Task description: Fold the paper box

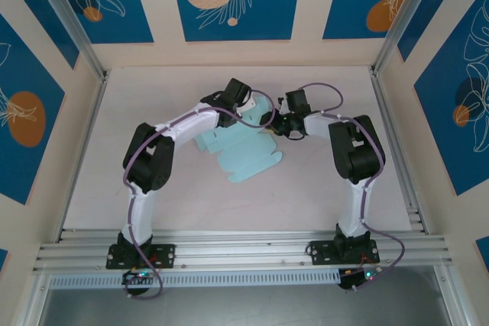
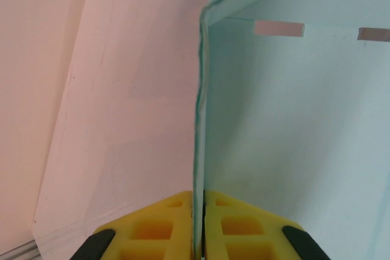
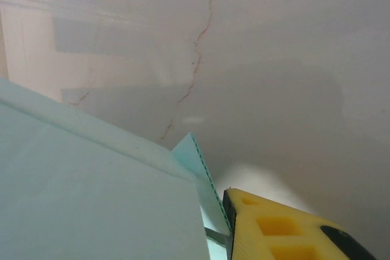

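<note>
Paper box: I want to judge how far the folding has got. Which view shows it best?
Top external: nearly the whole outline of the paper box shows, lying largely flat on the table. Left wrist gives a close look at one panel, its edge pinched in the left gripper. Right wrist shows a panel and corner beside one yellow finger.

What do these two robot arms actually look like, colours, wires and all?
The left arm and the right arm are built alike: white tubular links joined by chunky black joints, standing on black bases with small coloured lights near them. A thin purple cable loops along each arm. The gripper fingers are bright yellow blocks with moulded square recesses and black patches at their outer edges.
</note>
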Controlling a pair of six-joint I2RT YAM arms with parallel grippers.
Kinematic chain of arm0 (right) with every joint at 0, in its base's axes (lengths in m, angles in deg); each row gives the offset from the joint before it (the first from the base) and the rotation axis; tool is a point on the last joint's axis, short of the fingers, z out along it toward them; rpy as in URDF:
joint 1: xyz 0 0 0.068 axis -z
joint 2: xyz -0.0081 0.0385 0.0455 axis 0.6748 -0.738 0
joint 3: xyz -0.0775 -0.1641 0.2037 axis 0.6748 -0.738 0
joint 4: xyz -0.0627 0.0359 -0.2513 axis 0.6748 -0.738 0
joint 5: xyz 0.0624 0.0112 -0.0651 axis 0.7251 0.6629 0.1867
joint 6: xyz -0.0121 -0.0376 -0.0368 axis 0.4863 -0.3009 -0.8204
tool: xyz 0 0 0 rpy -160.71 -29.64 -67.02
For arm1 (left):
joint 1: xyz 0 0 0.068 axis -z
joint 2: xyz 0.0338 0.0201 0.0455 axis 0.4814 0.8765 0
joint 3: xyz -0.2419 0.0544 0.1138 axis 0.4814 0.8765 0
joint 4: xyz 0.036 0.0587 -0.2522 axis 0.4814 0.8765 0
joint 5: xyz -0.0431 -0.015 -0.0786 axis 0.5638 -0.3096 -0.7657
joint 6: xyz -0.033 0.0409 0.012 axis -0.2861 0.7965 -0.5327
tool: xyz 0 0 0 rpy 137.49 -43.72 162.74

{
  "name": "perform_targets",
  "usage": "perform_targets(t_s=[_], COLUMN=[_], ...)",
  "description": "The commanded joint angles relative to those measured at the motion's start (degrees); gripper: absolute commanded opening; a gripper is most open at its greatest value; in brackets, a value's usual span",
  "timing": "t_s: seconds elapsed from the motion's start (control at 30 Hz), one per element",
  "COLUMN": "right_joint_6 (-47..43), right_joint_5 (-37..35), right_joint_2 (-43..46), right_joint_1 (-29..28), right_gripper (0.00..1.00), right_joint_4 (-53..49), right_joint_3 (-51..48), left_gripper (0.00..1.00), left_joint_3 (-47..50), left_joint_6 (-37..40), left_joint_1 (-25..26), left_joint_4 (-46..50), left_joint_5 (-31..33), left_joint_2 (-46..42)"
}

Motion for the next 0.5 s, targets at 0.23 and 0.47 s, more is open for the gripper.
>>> perform_targets(t_s=[0.23,0.47], right_joint_6=[0.3,2.6], right_joint_5=[1.7,-0.8], right_joint_2=[2.0,2.9], right_joint_1=[-2.8,-3.1], right_gripper=[0.31,0.25], right_joint_4=[2.7,2.2], right_joint_3=[2.4,1.2], left_gripper=[0.10,0.10], left_joint_3=[-1.7,-1.8], left_joint_6=[-1.7,-2.2], left_joint_1=[0.6,0.6], left_joint_4=[-0.9,-0.9], left_joint_5=[0.1,0.6], left_joint_2=[1.3,1.5])
